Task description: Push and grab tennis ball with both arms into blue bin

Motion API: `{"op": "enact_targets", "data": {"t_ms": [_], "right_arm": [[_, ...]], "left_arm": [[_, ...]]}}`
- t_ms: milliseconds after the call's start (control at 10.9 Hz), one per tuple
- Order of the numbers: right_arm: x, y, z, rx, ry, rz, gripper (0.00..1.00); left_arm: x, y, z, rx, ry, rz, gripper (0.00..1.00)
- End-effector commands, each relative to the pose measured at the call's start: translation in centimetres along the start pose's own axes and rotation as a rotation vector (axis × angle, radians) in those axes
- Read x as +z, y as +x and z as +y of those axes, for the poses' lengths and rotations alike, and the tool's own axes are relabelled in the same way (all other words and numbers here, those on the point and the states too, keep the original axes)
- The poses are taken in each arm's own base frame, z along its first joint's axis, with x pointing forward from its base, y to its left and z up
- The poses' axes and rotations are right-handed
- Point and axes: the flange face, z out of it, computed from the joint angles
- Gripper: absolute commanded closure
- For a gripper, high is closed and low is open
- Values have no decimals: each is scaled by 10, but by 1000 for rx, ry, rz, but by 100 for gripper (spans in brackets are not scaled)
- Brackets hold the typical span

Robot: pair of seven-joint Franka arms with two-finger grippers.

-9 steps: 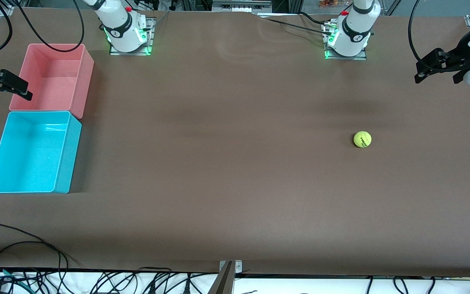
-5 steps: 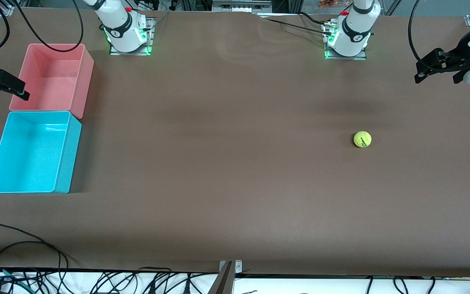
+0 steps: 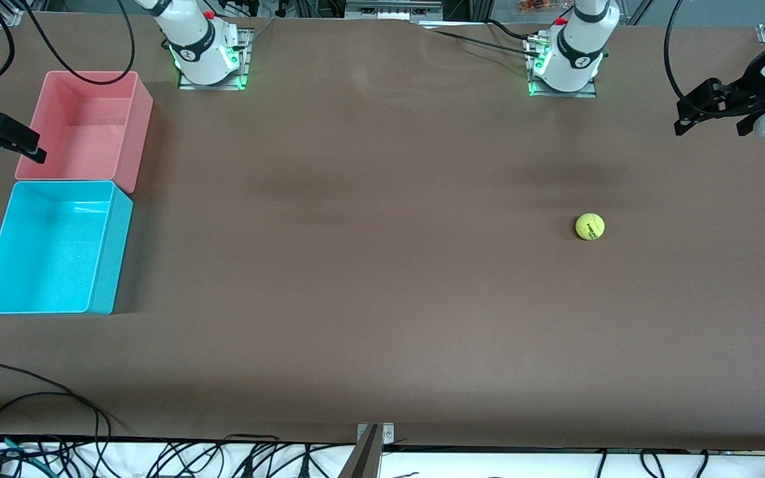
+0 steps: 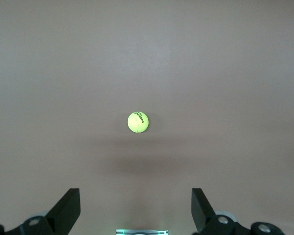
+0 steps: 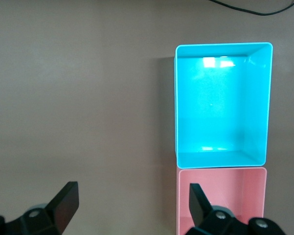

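Resting on the matte brown table, the fuzzy round tennis ball lies well apart from the smooth rectangular blue bin. Left gripper hangs spread, empty, above the open table; right gripper likewise beside the pink bin.

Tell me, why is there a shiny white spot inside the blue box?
Right wrist view: the white patch is glare from overhead light bouncing off the blue bin floor near one wall. Front view: the same bin shows a thinner bright streak, and the tennis ball casts a faint shadow.

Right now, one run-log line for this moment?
ball: on table, left arm's end | blue bin: empty | left gripper: open, aloft | right gripper: open beside pink bin
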Motion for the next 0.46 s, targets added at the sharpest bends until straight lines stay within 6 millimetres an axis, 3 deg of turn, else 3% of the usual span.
{"op": "enact_targets", "data": {"t_ms": [0, 367], "right_arm": [[-5, 2, 1, 5, -10, 3, 0], [-3, 5, 6, 11, -29, 9, 0]], "left_arm": [[-4, -1, 1, -5, -16, -6, 0], [-4, -1, 1, -5, -16, -6, 0]]}}
